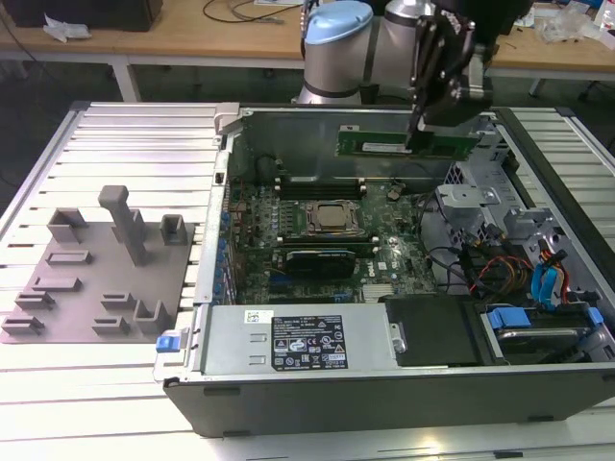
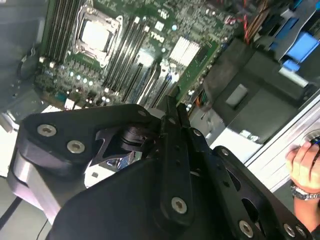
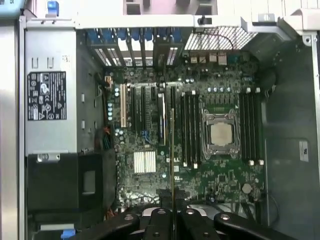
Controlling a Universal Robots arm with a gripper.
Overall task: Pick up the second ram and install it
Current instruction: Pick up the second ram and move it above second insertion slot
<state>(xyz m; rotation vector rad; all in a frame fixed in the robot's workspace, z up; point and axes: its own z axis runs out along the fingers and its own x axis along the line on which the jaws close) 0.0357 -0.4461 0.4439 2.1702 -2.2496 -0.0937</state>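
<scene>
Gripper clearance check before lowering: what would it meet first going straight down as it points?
The gripper, holding the ram stick, would likely meet the memory slots beside the processor; depth unclear.

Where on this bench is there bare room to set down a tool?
Bare slatted table lies beyond and in front of the grey plate, at the exterior view's left. The computer case is crowded: circuit board, cables, gripper holding the memory stick.
</scene>
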